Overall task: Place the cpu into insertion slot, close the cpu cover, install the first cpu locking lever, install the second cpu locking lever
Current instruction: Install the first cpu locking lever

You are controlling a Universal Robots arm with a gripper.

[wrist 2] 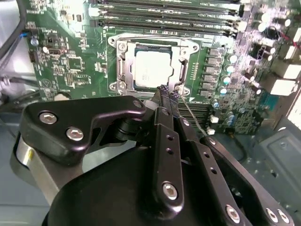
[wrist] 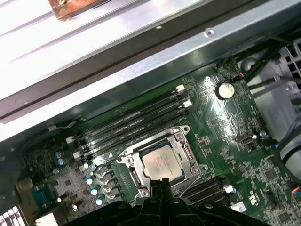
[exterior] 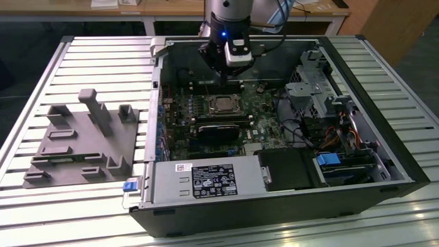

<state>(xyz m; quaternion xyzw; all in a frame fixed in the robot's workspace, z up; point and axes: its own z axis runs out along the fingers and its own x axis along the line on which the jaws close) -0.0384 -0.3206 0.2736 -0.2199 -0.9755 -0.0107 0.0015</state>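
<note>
The cpu (exterior: pixel 221 105) lies flat in its socket on the motherboard (exterior: pixel 182 110), inside the open computer case (exterior: pixel 274 211). The case rests on its side on a table (exterior: pixel 103 56) of pale metal slats. Beside it, toward the exterior view's left, sits a grey fixture plate (exterior: pixel 75 146) with several upright blocks. Inside the case, a silvery power supply (exterior: pixel 205 180) fills the near corner, and drive cages with coloured cables stand along the exterior view's right. The arm (exterior: pixel 230 20) comes down into the case from the far side, and its gripper (exterior: pixel 230 77) hangs over the board just beyond the socket.

A black rectangular block (exterior: pixel 223 133) lies on the board just on the near side of the socket. In both wrist views the memory slots (wrist 2: pixel 160 21) (wrist: pixel 136 122) run in dark parallel rows along one side of the socket.

The cpu cover (wrist 2: pixel 121 70) (wrist: pixel 183 155) lies down flat as a silvery frame around the chip. The pale top of the cpu (wrist 2: pixel 153 69) (wrist: pixel 162 163) shows through its opening. In the second wrist view the gripper (wrist 2: pixel 167 90) has its fingers drawn together, with their tips right at one corner of the socket. A thin wire lever (wrist 2: pixel 193 117) runs slantwise away from beside the tips. The tips do not pinch it. In the first wrist view the gripper (wrist: pixel 161 181) reaches the socket's edge. A round coin cell (wrist: pixel 225 89) sits on the board well apart from it.
</note>
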